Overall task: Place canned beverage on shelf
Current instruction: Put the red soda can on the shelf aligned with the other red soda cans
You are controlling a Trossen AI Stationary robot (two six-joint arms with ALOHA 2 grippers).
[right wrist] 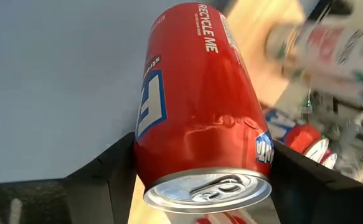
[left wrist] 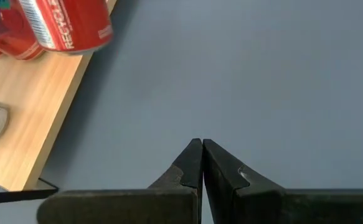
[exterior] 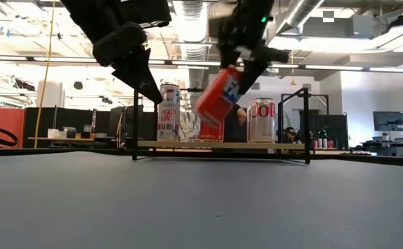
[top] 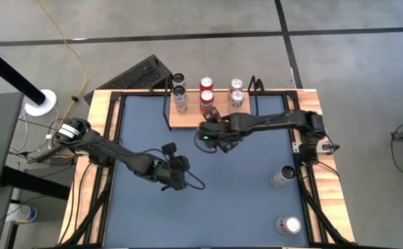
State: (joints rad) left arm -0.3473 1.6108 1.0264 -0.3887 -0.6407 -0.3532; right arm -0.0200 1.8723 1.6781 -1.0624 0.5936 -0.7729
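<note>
Left gripper [top: 180,181]: fingers pressed together, nothing held, hovering over bare mat [top: 242,207], well short of the shelf [top: 187,119]. Idle.

Right gripper [top: 211,133]: fingers spread wide around a red can [exterior: 218,95], pinching it by its sides. Can is tilted and off the surface, at the shelf's near edge.

Beyond the right gripper, on the shelf board: a pale can [exterior: 168,112] to its left, a red one [top: 206,101] straight ahead, a silver one [exterior: 260,120] to its right. Two spare cans [top: 283,176] lie behind it on the mat.

Step in hand, as I judge: carrying the can to the shelf. Next move calls for righting the can, finding a free spot on the board, lowering, then releasing. Risk: knocking the standing cans.
</note>
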